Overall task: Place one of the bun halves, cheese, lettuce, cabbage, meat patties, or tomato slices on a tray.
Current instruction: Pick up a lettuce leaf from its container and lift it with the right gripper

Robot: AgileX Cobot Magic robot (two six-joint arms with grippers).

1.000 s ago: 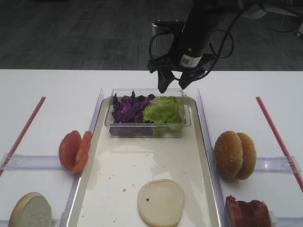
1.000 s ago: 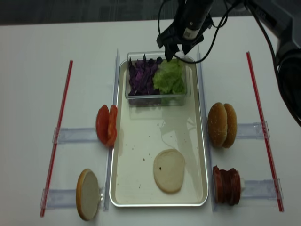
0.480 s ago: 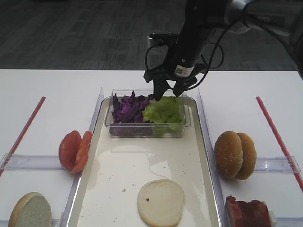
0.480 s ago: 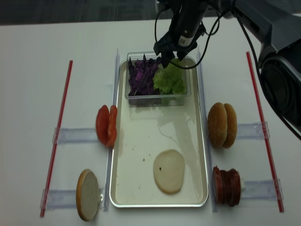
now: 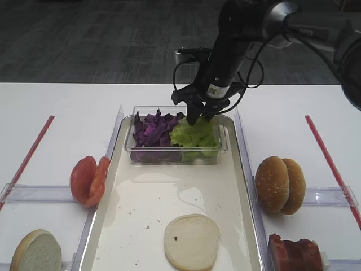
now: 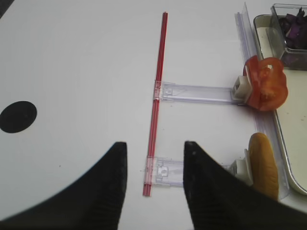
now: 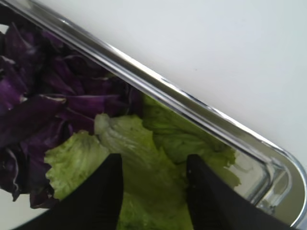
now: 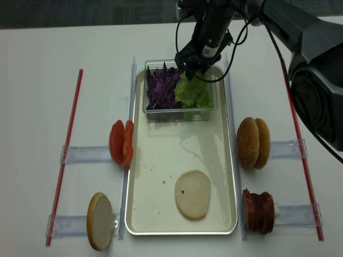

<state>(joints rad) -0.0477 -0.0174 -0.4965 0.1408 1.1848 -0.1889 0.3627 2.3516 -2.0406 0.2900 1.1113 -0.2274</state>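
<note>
My right gripper [image 5: 198, 116] [image 7: 153, 160] [image 8: 191, 72] is down in the clear tub [image 5: 224, 149]. Its black fingers [image 7: 108, 191] stand apart on either side of a light green lettuce [image 7: 144, 143] [image 5: 194, 134] leaf, open. Purple cabbage [image 5: 151, 130] [image 7: 38, 105] fills the tub's left half. The tub stands at the far end of the cream tray [image 5: 163, 189] [image 8: 161, 160]. A pale bun half [image 5: 191, 241] lies at the tray's near end. My left gripper [image 6: 156, 146] hovers open over bare table, holding nothing.
Tomato slices [image 5: 89, 179] [image 6: 264, 84] and a bun half [image 5: 36, 251] [image 6: 263, 163] stand in clear holders left of the tray. Seeded bun halves [image 5: 279, 184] and meat patties [image 5: 296, 254] stand on the right. Red strips [image 5: 28, 155] [image 6: 158, 96] lie at both table sides.
My right gripper has come down from above the tub's far rim into the lettuce, and its fingers have drawn a little closer together. Everything else has stayed in place.
</note>
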